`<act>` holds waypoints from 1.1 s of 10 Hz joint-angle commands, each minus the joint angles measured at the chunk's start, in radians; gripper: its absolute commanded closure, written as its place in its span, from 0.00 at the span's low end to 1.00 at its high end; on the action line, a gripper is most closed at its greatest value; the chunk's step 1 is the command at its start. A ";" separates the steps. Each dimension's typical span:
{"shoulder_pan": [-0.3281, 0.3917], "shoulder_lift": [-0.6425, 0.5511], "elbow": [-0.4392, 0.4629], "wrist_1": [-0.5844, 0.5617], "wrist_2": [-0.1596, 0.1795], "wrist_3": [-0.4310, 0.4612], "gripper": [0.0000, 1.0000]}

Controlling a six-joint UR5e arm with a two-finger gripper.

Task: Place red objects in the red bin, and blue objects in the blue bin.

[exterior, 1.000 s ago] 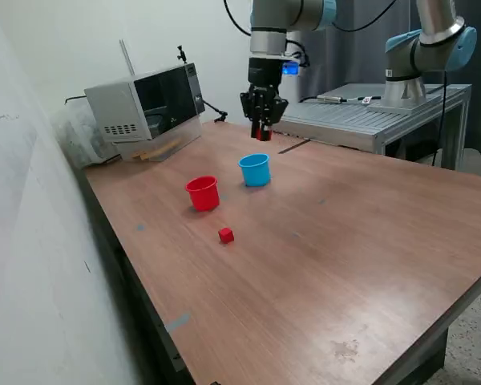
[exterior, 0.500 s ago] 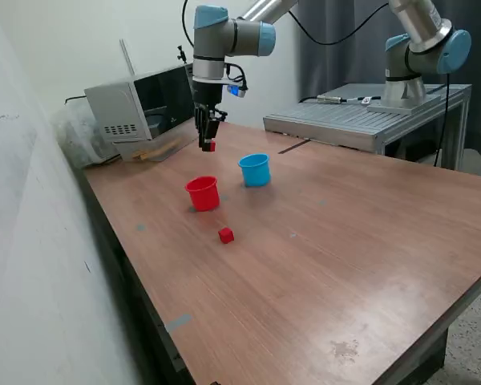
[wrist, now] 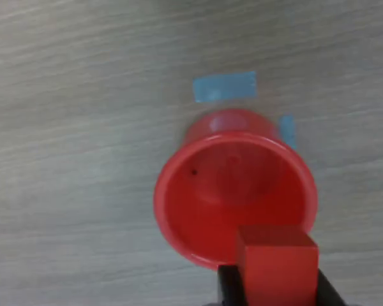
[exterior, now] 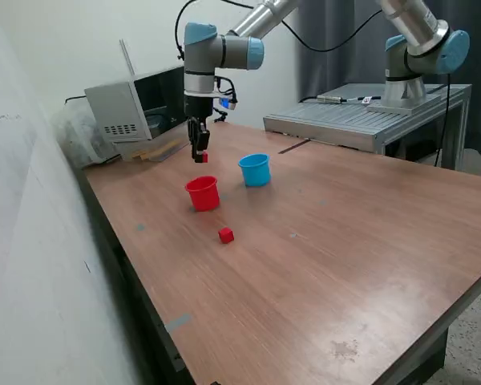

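Note:
My gripper (exterior: pixel 200 156) is shut on a small red cube (wrist: pixel 277 264) and holds it in the air just above the red cup (exterior: pixel 202 193). In the wrist view the red cup (wrist: pixel 233 185) stands open and empty below the cube. A second red cube (exterior: pixel 226 235) lies on the table in front of the red cup. The light blue cup (exterior: pixel 255 170) stands to the exterior view's right of the red cup. No dark blue cubes are in view.
A grey microwave-like box (exterior: pixel 144 103) stands at the back of the wooden table (exterior: pixel 345 265). The base of my own arm (exterior: pixel 421 48) stands on a metal bench (exterior: pixel 369 116) at the exterior view's right. Blue tape marks (wrist: pixel 225 86) lie by the red cup.
My gripper has carried the red cube from above the blue cup toward the exterior view's left and lowered it over the red cup. The cups and the loose red cube have not moved.

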State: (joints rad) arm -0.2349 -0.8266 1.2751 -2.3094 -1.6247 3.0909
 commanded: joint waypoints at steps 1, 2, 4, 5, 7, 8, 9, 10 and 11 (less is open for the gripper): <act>0.000 0.009 0.003 0.001 0.014 0.000 1.00; 0.000 0.009 0.004 -0.001 0.014 0.000 0.00; 0.000 0.008 0.004 -0.001 0.016 0.000 0.00; 0.002 0.006 0.006 -0.001 0.016 0.000 0.00; 0.017 -0.035 0.038 0.002 0.016 0.000 0.00; 0.019 -0.081 0.073 0.001 0.017 0.000 0.00; 0.044 -0.132 0.114 0.002 0.017 0.000 0.00; 0.080 -0.184 0.154 0.005 0.017 -0.001 0.00; 0.100 -0.236 0.194 0.008 0.017 -0.001 0.00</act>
State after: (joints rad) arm -0.1702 -0.9868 1.4106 -2.3048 -1.6077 3.0902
